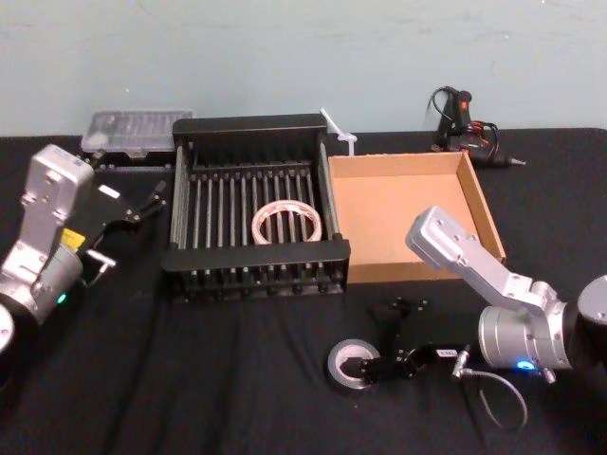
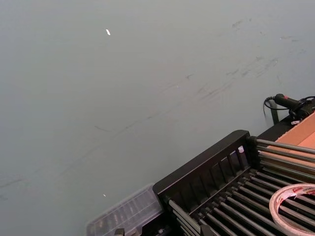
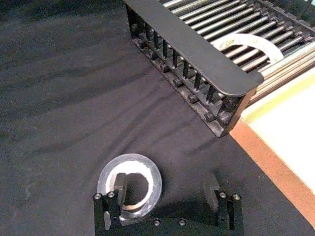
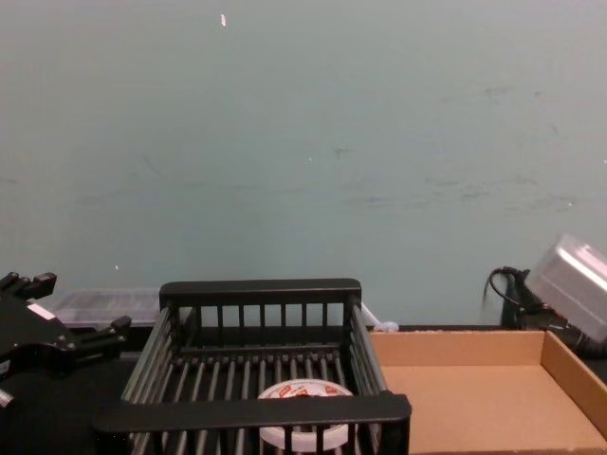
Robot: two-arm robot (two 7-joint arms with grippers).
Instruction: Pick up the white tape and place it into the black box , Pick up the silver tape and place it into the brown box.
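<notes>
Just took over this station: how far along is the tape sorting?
Half done. The white tape lies in the black box. The right gripper, open, has one finger in the silver tape on the table; grasping it and carrying it to the brown box remain. The left gripper idles beside the black box.

White tape [image 1: 283, 224] lies flat inside the black box [image 1: 254, 262]; silver tape [image 1: 349, 365] lies before the brown box [image 1: 410, 273].
</notes>
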